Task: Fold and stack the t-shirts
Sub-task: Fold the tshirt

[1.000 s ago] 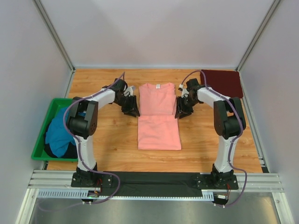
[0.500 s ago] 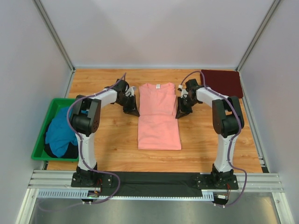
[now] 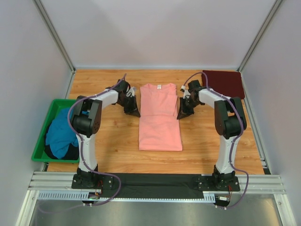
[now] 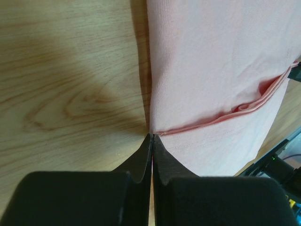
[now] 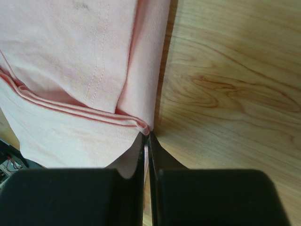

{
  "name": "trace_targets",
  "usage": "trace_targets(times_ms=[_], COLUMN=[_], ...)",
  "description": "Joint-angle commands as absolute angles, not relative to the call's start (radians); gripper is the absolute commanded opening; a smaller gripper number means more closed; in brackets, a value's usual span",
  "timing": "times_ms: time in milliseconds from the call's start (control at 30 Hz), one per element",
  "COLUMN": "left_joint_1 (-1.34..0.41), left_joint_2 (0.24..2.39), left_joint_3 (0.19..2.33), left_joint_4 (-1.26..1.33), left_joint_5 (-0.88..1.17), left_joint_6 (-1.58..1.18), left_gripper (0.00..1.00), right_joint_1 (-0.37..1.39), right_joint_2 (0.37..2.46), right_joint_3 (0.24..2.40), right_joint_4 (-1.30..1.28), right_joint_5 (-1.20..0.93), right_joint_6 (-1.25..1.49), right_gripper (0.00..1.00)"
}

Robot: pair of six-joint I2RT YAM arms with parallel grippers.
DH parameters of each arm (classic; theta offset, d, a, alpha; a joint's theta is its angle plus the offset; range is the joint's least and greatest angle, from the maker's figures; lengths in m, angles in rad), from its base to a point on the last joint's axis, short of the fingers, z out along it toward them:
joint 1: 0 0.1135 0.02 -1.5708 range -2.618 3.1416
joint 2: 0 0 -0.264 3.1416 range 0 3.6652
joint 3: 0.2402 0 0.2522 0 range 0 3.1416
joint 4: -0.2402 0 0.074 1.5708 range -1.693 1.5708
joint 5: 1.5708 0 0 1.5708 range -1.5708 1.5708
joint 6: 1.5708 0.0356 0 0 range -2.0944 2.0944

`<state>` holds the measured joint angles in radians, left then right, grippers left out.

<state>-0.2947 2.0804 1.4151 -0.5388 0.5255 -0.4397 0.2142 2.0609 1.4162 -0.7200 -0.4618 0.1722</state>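
A salmon-pink t-shirt (image 3: 160,117) lies flat mid-table as a long narrow rectangle, white neck label at the far end. My left gripper (image 3: 134,112) sits at its left edge and my right gripper (image 3: 181,114) at its right edge, both about halfway along. In the left wrist view the left gripper (image 4: 151,136) is shut, pinching the pink shirt (image 4: 211,70) where a hem crosses it. The right gripper (image 5: 146,134) is likewise shut on the shirt's (image 5: 70,56) folded edge. A folded dark maroon t-shirt (image 3: 224,83) lies at the far right. A teal-blue t-shirt (image 3: 59,134) is crumpled in the bin.
The green plastic bin (image 3: 56,101) stands at the table's left edge, with something dark under the teal cloth. Bare wooden table (image 3: 108,141) surrounds the pink shirt. Grey walls close in the back and sides, and a metal rail runs along the near edge.
Both grippers have gone from open to shut at the pink shirt's side edges and drawn in slightly toward it. The shirt has not shifted.
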Motion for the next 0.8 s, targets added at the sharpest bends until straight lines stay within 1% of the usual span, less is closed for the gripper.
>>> trace_targets(times_ms=[0, 33, 67, 100, 133, 167, 200, 233, 267, 300, 367, 400, 500, 567, 633, 700, 767], left_joint_1=[-0.293, -0.291, -0.291, -0.291, -0.291, -0.291, -0.290, -0.285, -0.281, -0.273, -0.268, -0.268, -0.268, -0.270, -0.271, -0.273, -0.275], left_joint_2=[2.079, 2.079, 2.072, 2.056, 2.045, 2.034, 2.020, 2.017, 2.020, 2.019, 2.003, 1.975, 1.893, 1.846, 1.772, 1.694, 1.648], left_joint_3=[1.466, 1.485, 1.494, 1.505, 1.525, 1.535, 1.548, 1.580, 1.598, 1.608, 1.597, 1.583, 1.479, 1.366, 1.234, 1.101, 1.020], left_joint_4=[-0.526, -0.537, -0.552, -0.566, -0.596, -0.616, -0.673, -0.711, -0.748, -0.793, -0.818, -0.819, -0.795, -0.773, -0.744, -0.703, -0.661], left_joint_5=[0.525, 0.538, 0.540, 0.534, 0.528, 0.499, 0.480, 0.442, 0.440, 0.439, 0.428, 0.433, 0.483, 0.547, 0.580, 0.598, 0.647], left_joint_6=[-0.463, -0.469, -0.477, -0.486, -0.492, -0.497, -0.502, -0.512, -0.508, -0.508, -0.503, -0.502, -0.508, -0.497, -0.489, -0.497, -0.520], left_gripper=[0.00, 0.00, 0.07, 0.25, 0.30, 0.34, 0.39, 0.41, 0.42, 0.42, 0.42, 0.42, 0.44, 0.45, 0.48, 0.49, 0.50], right_joint_1=[0.202, 0.204, 0.203, 0.204, 0.204, 0.204, 0.203, 0.201, 0.201, 0.201, 0.201, 0.201, 0.201, 0.201, 0.201, 0.204, 0.207], right_joint_2=[2.034, 2.028, 2.019, 2.010, 1.984, 1.968, 1.953, 1.925, 1.916, 1.910, 1.867, 1.850, 1.787, 1.750, 1.692, 1.649, 1.635], right_joint_3=[1.404, 1.413, 1.430, 1.440, 1.446, 1.459, 1.459, 1.456, 1.453, 1.437, 1.395, 1.369, 1.252, 1.172, 1.097, 1.051, 0.994], right_joint_4=[-0.673, -0.684, -0.705, -0.718, -0.732, -0.759, -0.771, -0.781, -0.790, -0.808, -0.813, -0.805, -0.804, -0.818, -0.821, -0.810, -0.813], right_joint_5=[-0.383, -0.388, -0.390, -0.390, -0.390, -0.391, -0.405, -0.426, -0.461, -0.524, -0.541, -0.549, -0.584, -0.580, -0.577, -0.624, -0.634], right_joint_6=[0.184, 0.192, 0.204, 0.216, 0.242, 0.255, 0.265, 0.276, 0.288, 0.291, 0.314, 0.324, 0.363, 0.377, 0.397, 0.406, 0.410], right_gripper=[0.00, 0.01, 0.05, 0.10, 0.15, 0.26, 0.28, 0.31, 0.36, 0.39, 0.45, 0.46, 0.51, 0.53, 0.55, 0.56, 0.56])
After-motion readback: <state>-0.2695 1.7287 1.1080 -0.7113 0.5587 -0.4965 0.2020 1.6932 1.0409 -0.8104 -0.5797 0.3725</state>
